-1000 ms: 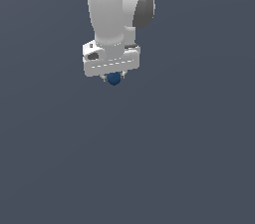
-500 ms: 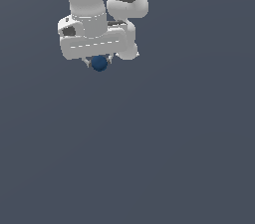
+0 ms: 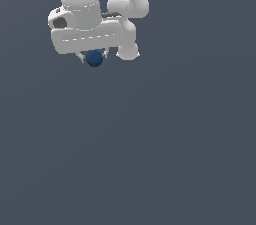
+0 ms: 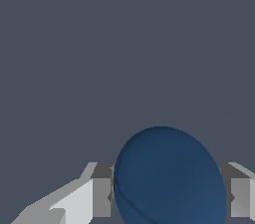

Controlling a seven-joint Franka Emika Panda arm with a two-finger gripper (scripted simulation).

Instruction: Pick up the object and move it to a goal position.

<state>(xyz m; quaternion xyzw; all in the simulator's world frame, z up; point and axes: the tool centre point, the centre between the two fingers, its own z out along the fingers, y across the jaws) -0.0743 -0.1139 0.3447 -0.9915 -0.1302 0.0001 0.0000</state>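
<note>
The object is a small, smooth dark blue ball (image 3: 94, 58), held just under the white hand of my arm near the top of the exterior view, left of centre. My gripper (image 3: 93, 57) is shut on it, a short finger showing on each side of the ball. In the wrist view the ball (image 4: 169, 178) fills the lower middle, with grey and white fingers (image 4: 94, 197) pressed against both its sides. The ball hangs well above the flat dark ground.
A plain dark grey-blue ground (image 3: 150, 159) fills the view below and around the arm. The white arm links (image 3: 127, 6) rise out of the top of the exterior view. No other thing shows.
The hand with the ball has moved up and toward the exterior view's left, and looms larger in the picture. The ball stays in its grasp throughout.
</note>
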